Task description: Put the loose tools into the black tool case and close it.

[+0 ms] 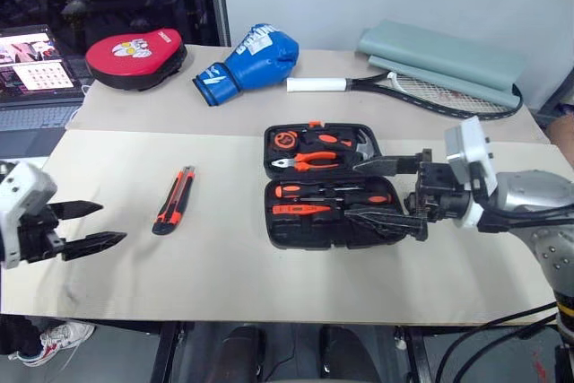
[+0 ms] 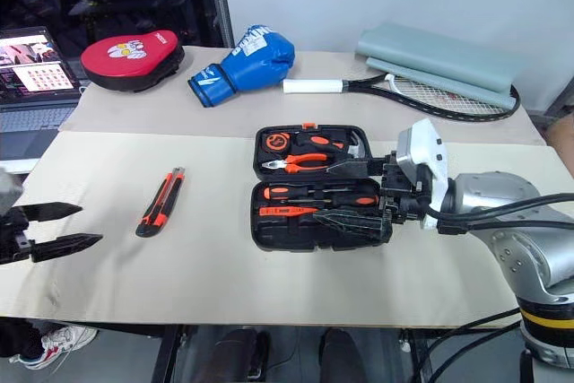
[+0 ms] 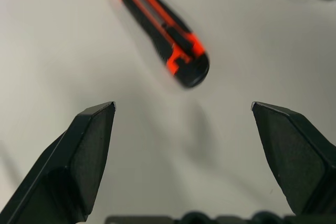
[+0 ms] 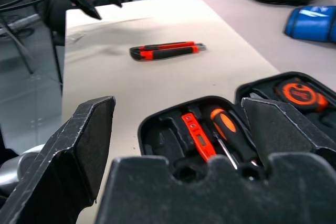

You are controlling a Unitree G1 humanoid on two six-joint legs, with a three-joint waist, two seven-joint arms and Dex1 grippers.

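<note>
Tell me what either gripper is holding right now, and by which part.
Nothing is held. The left gripper is open beside the utility knife; the right gripper is open over the tool case.

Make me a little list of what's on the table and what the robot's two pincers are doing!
Tool case: black tool case lies open, with orange-and-black tools in its recesses
Loose tool: utility knife lies on the table to the left of the case
Left pincer: left pincer open, empty, near the table's left edge, apart from the knife
Right pincer: right pincer open, empty, over the case's right side
Back of table: red punch pad, blue boxing glove, tennis racket
</note>
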